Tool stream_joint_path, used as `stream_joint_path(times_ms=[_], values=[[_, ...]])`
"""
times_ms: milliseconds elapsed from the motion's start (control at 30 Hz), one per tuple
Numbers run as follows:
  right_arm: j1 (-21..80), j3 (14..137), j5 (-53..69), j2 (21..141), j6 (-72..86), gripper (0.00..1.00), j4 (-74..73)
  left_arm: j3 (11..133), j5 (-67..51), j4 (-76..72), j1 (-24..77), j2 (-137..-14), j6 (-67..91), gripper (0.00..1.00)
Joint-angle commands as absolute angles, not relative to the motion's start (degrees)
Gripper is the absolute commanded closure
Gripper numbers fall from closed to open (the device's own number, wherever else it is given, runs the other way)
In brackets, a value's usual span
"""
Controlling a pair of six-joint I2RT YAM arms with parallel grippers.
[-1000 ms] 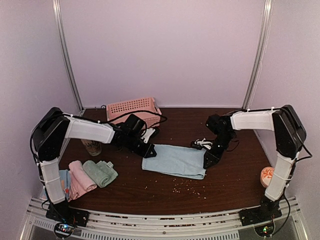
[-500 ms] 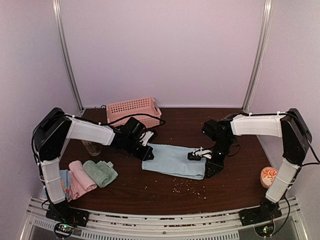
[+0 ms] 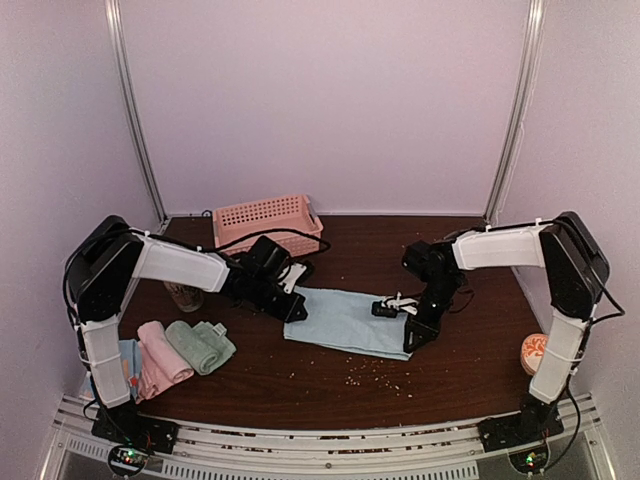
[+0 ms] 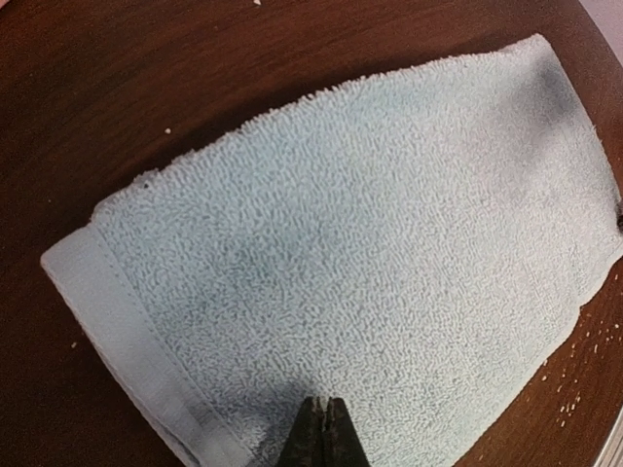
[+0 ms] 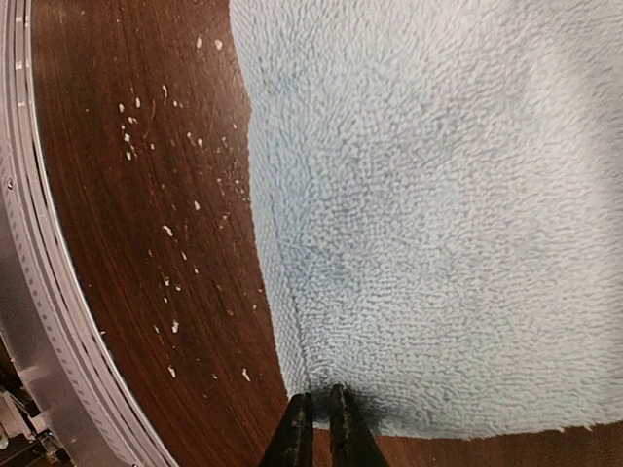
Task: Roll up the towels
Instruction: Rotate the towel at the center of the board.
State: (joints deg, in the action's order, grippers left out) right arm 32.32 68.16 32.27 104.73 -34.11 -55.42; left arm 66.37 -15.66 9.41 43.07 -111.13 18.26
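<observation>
**Operator:** Where does the flat light blue terry-cloth towel (image 3: pixel 350 320) lie, and how do the pincers stand?

**Technician:** It lies spread at the centre of the dark brown wooden counter (image 3: pixel 450 385). It is well apart from the rolled pink cloth towel (image 3: pixel 162 355) and the rolled sage green cloth towel (image 3: pixel 202 345) at the near left. The left pincer (image 4: pixel 321 411) is narrow, its tips together on the towel's left edge. Whether cloth sits between them cannot be told. The right pincer (image 5: pixel 319 399) is also narrow, its tips nipping the hem at the right near corner.

**Operator:** What faults are likely from here?

**Technician:** Three.
1. Slip: any grip here takes only a sliver of edge, so the pile may pull free once an arm lifts.
2. Skew: the pincers sit at opposite ends, the left one farther back than the right. Unequal travel would twist the cloth and give a cone rather than an even roll.
3. Drag: tips this low may scrape the counter and sweep the pale crumbs (image 5: pixel 165 233) into the fold.

**Operator:** Remedy?

**Technician:** Probably a slow, matched lift, with a regrasp if an edge sags.
</observation>
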Motion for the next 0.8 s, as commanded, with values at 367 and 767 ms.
stream_joint_path(times_ms=[367,767], values=[[45.7,68.2,39.1,107.7,-32.0,0.90,-54.5,73.5,-14.1,7.2,40.6,-117.5,15.2,1.00],[32.4,74.8,44.1,105.3,-34.2,0.85,-61.4,78.2,-13.4,9.7,40.4,-115.6,14.0,1.00]])
